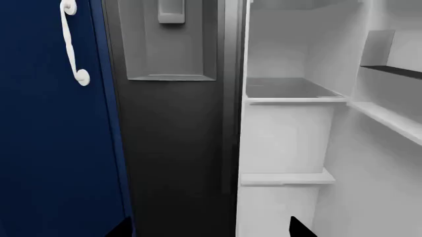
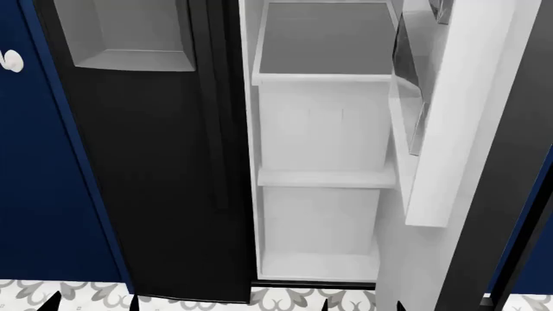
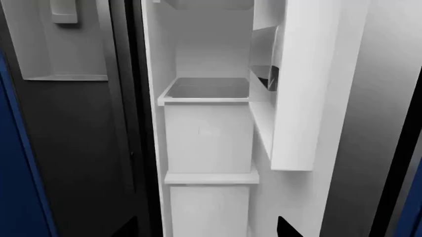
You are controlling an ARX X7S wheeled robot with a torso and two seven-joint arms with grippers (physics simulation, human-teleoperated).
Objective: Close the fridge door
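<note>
Fridge door (image 2: 449, 129) stands ajar; both pincers' tips barely show, grip unreadable.

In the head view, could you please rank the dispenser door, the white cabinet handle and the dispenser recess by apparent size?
1. Dispenser door, largest.
2. Dispenser recess, cut off at the top.
3. White cabinet handle, smallest; only its tip shows.

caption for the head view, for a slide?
Fridge door hangs open at right, white shelves exposed beside the shut dispenser door.
</note>
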